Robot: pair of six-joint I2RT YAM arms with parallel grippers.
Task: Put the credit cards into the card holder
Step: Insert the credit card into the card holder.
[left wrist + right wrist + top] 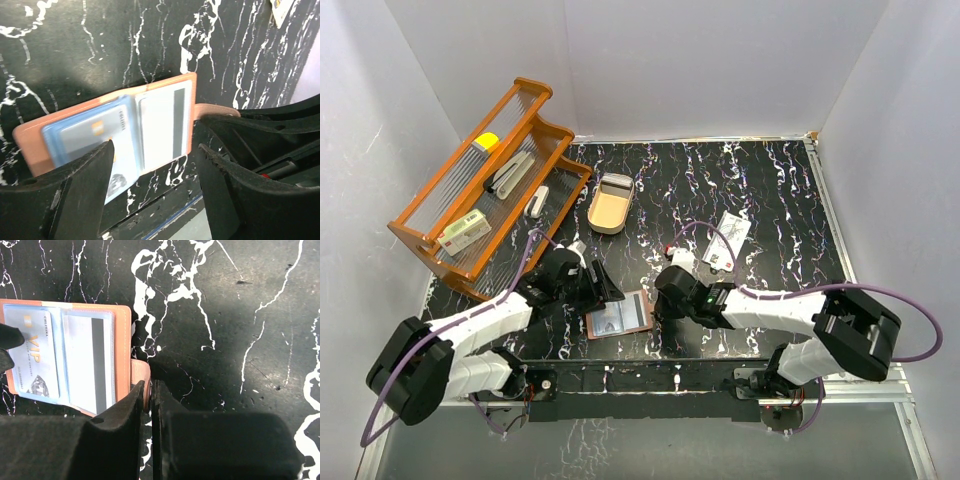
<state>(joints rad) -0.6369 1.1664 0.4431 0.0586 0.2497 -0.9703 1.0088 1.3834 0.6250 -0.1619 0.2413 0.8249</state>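
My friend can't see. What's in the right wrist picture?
An open card holder lies on a black marbled table, with a pale blue card and a striped card in its pockets. The right end effector is closed on its strap tab.

Premises: a robotics laboratory test cell. Evidence: plain white panel walls (720, 60) enclose a black marble-patterned table (770, 180) on three sides. A left arm (470, 325) and a right arm (790, 305) are bolted to a dark base rail (650, 380) at its near edge, and purple cables (705, 226) trail loose.
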